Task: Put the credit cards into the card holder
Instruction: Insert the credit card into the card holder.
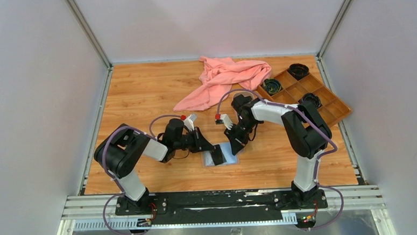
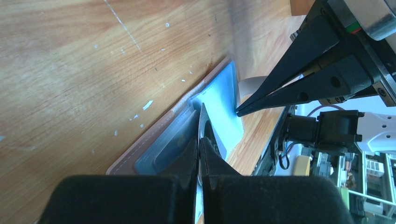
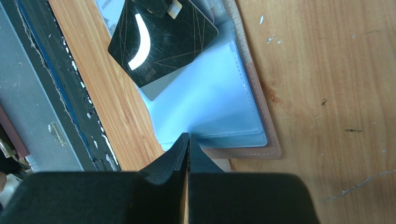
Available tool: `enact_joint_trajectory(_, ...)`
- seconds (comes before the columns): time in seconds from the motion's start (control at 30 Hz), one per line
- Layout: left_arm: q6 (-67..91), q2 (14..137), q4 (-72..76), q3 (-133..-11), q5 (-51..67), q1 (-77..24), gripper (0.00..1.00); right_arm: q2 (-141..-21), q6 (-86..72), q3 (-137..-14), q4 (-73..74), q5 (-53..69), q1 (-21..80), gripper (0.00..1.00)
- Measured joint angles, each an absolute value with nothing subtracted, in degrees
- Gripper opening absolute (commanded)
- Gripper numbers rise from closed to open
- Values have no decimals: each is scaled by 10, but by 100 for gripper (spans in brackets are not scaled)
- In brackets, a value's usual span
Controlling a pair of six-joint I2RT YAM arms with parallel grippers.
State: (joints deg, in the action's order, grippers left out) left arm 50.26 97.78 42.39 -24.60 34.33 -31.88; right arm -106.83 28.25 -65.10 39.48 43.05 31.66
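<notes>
Card holder (image 3: 272, 140) lies open on the table (image 1: 141, 99), blue-grey sleeves (image 3: 219, 107) facing up. Right claw (image 3: 188, 137) is closed, its tips touching the sleeve edge. Left claw (image 2: 200, 142) is clamped on a black credit card (image 3: 163, 42), held just over the sleeves. Far beyond both claws lie a pink cloth (image 1: 226, 79) and a brown compartment tray (image 1: 332, 108).
</notes>
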Motion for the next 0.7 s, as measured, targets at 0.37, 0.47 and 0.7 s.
enact_joint_trajectory(0.37,524,1006,439,-263,342,-332,0,-1068,282,-651,397,430,318,2)
enact_joint_trajectory(0.47,531,1016,443,-268,343,-333,0,-1068,283,-651,397,430,318,2)
enact_joint_trajectory(0.7,549,1032,449,-278,349,-333,0,-1068,283,-651,397,430,319,3)
